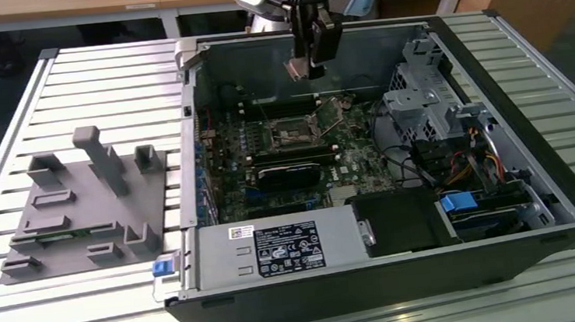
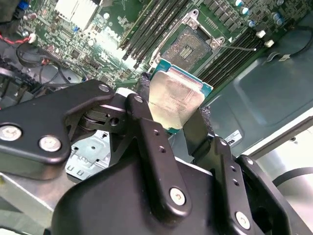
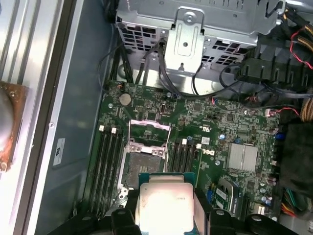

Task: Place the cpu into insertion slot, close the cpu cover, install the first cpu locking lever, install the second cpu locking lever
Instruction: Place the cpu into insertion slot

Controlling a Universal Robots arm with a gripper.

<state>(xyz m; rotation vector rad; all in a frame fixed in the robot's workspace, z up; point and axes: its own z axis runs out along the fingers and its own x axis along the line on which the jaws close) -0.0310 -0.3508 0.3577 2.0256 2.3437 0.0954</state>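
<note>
My gripper (image 1: 312, 59) hangs over the open computer case, shut on the cpu (image 1: 297, 69). The cpu (image 2: 176, 100) is a flat silvery square with a green edge, held by two opposite sides between the black fingers (image 2: 142, 112). In the first wrist view the cpu (image 3: 165, 201) sits above and slightly short of the insertion slot (image 3: 144, 164). That slot (image 2: 188, 46) is a dark square socket on the green board (image 1: 291, 135). The cpu cover (image 3: 149, 129) stands swung up from the slot. A thin wire locking lever (image 2: 243, 47) is swung out beside the socket.
The long black memory slots (image 3: 107, 159) flank the socket. A silver heatsink (image 3: 242, 156) and cables lie nearby, and a metal drive cage (image 1: 428, 102) lines the case wall. A grey parts fixture (image 1: 82, 202) sits on the slatted table at the exterior view's left.
</note>
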